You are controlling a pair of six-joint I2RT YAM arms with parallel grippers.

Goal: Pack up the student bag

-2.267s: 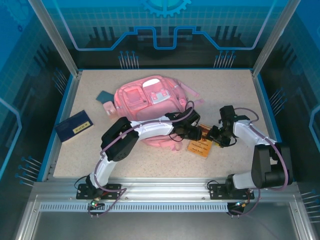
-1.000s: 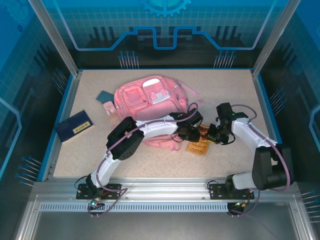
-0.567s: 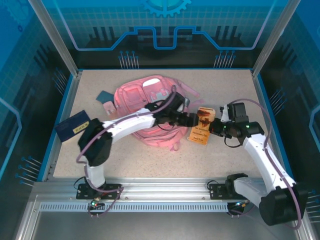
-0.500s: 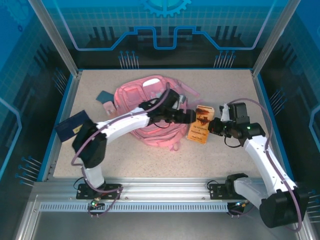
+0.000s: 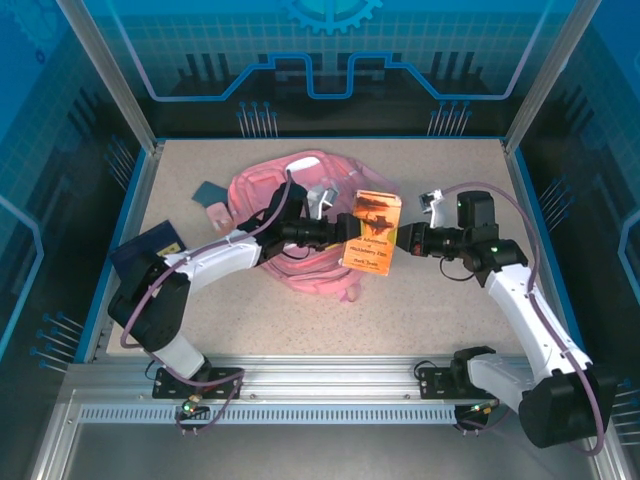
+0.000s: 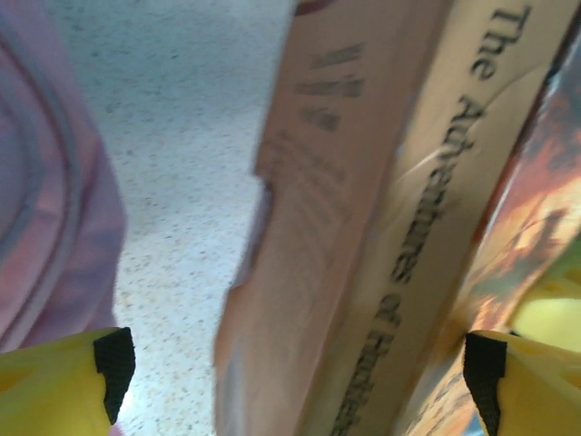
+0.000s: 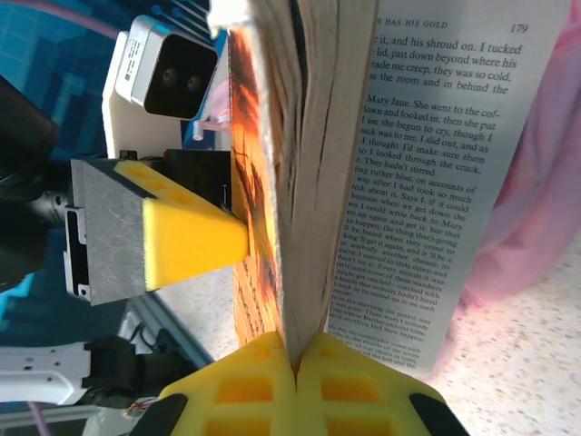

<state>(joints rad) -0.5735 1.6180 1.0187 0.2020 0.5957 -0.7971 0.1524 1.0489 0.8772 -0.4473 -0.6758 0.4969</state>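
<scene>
- One student bag [image 5: 262, 196] is lying on the desk [image 5: 450, 175], left of centre and towards the back. It is pink with a pale patch on top.
- What the bag is holding inside cannot be told from these views.
- Two books are showing. One orange book [image 5: 372, 232] is standing upright off the desk, just right of the bag. One dark blue book [image 5: 143, 250] is lying flat near the left edge, partly under the left arm.
- Two small items are sitting on the desk just left of the bag: a pink one [image 5: 215, 212] and a dark teal one [image 5: 208, 190].
- The right gripper [image 7: 295, 377] is clenching its jaws on the orange book's lower page edge and carrying it.
- The left gripper [image 5: 335, 236] is reaching across the bag with its jaws released and spread wide. One yellow pad [image 7: 195, 238] is resting against the orange cover.
- The left wrist view is showing "The Adventures of Huckle" running along the book's spine, and the rest is out of view.
- The right wrist view is showing an open page numbered 179, with the line "Mary Jane. She went to the cof-" readable.
- The cover lettering in the top view is showing "Huckleberry Finn" and "Mark Twain".
</scene>
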